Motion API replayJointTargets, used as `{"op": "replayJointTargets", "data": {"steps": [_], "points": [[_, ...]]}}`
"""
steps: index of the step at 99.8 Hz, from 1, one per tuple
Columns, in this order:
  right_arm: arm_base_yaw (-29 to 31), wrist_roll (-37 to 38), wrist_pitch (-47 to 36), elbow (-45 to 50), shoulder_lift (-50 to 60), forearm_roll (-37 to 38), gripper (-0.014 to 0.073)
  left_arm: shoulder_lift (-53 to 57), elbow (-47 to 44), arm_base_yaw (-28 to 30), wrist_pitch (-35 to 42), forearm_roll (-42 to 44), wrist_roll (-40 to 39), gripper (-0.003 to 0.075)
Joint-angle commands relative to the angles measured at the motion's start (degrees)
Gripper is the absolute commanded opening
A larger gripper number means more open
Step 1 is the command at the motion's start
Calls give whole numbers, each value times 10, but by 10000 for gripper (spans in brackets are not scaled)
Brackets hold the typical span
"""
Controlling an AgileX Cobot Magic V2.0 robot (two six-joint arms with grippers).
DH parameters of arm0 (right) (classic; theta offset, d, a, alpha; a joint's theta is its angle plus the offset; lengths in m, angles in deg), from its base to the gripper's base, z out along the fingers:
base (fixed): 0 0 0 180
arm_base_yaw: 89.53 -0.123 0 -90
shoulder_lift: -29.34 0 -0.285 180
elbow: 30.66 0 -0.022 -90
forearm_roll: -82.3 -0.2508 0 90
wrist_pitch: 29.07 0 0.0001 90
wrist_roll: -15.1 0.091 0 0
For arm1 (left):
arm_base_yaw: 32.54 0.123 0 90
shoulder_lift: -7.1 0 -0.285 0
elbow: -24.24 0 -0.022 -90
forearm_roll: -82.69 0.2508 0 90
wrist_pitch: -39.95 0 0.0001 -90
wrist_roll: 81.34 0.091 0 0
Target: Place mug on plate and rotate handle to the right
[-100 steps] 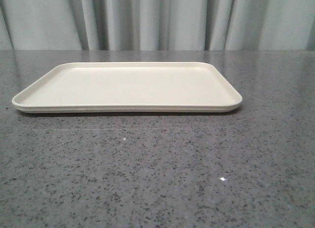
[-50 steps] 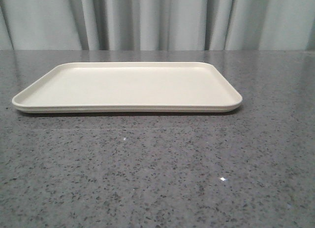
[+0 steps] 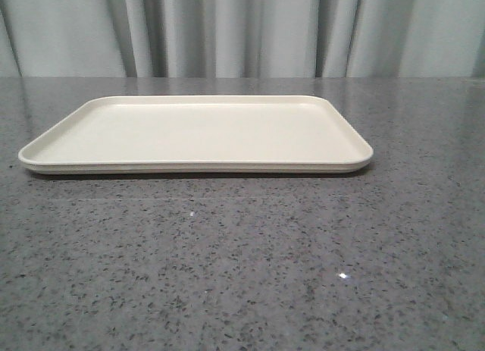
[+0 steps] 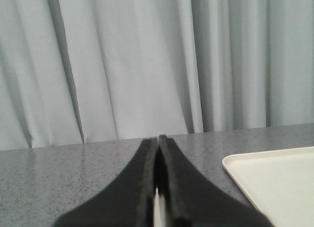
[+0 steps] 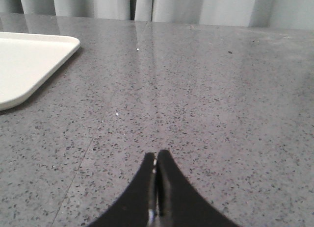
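The left hand (image 4: 158, 141) is closed, its black fingers pressed together and empty above the grey speckled desk (image 4: 73, 163); the plate (image 4: 274, 180) lies near it. The right hand (image 5: 157, 158) is likewise closed on nothing, low over the desk, well apart from the plate's corner. In the front view the cream plate (image 3: 197, 131) lies flat before a pale curtain (image 3: 242, 29).

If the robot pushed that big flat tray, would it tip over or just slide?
The plate would probably slide, not tip: it lies wide, flat and low. The table looks smooth and shiny, so it may slide easily. It looks stiff, so it likely wouldn't bend.
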Motion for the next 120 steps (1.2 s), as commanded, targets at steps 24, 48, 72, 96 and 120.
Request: {"op": "replayJointTargets", "data": {"steps": [24,48,72,96,120], "points": [[2,0,-61,-1,12,4,-120,16,-4,-3,54,1,-2,-20],[2,2,-110,-1,12,-31,-120,16,-4,-3,57,-44,-24,-20],[2,2,-144,-37,11,-49,-120,16,30,-3,54,-110,-57,-20],[2,1,-146,-125,-6,-49,-120,-2,128,-3,-23,-128,-57,-20],[2,1,-122,-251,-87,-42,-120,-61,259,-3,-49,-118,-49,-20]]}}
